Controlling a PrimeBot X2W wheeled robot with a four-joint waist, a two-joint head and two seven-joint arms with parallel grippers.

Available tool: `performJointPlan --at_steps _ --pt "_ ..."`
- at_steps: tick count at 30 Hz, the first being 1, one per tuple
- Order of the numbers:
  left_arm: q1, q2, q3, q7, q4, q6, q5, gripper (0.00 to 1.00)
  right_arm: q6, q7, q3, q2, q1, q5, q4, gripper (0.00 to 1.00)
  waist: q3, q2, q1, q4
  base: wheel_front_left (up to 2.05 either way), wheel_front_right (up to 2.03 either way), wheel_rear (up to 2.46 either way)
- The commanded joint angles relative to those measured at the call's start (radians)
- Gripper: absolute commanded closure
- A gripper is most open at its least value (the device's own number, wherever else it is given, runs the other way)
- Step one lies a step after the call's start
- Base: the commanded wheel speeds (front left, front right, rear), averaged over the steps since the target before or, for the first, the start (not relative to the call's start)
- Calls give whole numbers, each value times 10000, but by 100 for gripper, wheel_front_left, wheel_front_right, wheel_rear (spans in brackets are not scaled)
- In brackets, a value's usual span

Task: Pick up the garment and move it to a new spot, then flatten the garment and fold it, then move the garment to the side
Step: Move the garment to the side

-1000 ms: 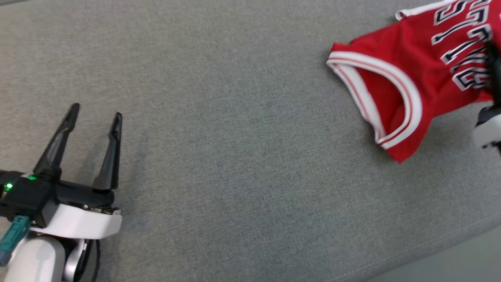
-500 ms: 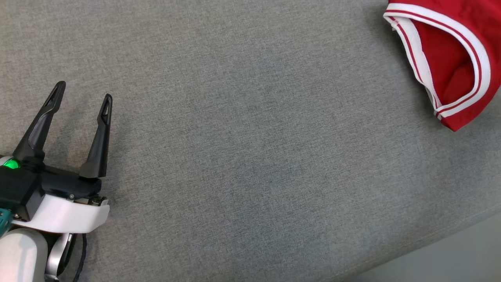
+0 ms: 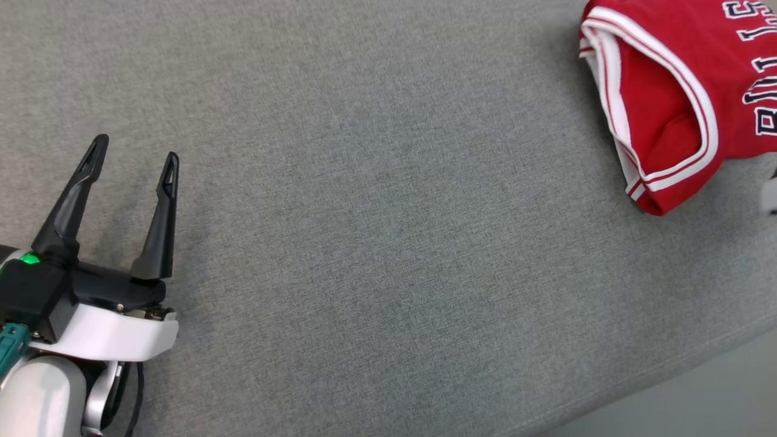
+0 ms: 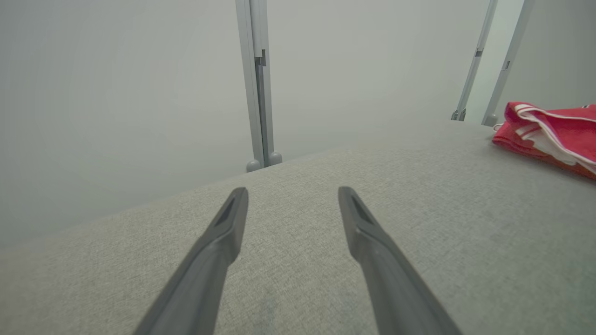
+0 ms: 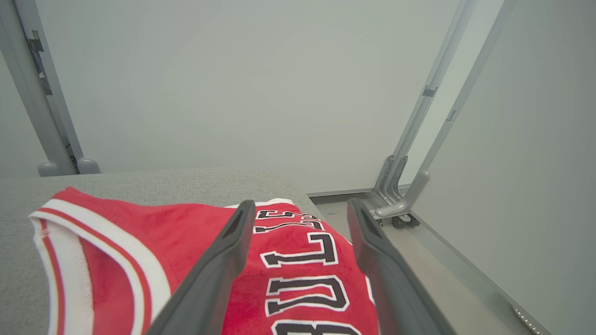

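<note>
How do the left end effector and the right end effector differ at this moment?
The left end effector is over the bare grey surface, while the right end effector is over the red jersey. The left end effector is far from the jersey; the right end effector reaches over its lettering. Both are open, holding nothing.

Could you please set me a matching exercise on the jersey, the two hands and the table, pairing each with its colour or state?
1. jersey
2. left hand
3. right hand
4. table

a. grey fabric
b. open, far from the jersey
c. red, white trim
d. open, over the lettering

Pairs: 1-c, 2-b, 3-d, 4-a.
</note>
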Motion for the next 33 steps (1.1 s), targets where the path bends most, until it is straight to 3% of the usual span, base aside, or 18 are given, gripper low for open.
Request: performJointPlan --at_steps 1,15,21,33 --pt "162 -82 -3 -104 120 92 -80 0 -3 -51 26 166 331 54 -233 0 -319 0 -1 98 0 0 0" --pt "1037 -1035 -91 -1007 1436 402 -793 0 -3 -53 1046 1480 3196 392 -2249 0 -2372 0 -1 1293 0 0 0" --pt "1445 -1349 -141 -1248 1982 425 -991 0 -3 -26 1434 1506 4080 170 -2800 0 -3262 0 -1 1977 0 0 0" --pt "2632 -1379 -151 -1333 2582 458 -1220 0 -3 749 1399 1690 5978 -250 -4016 0 -4961 0 -1 2789 0 0 0"
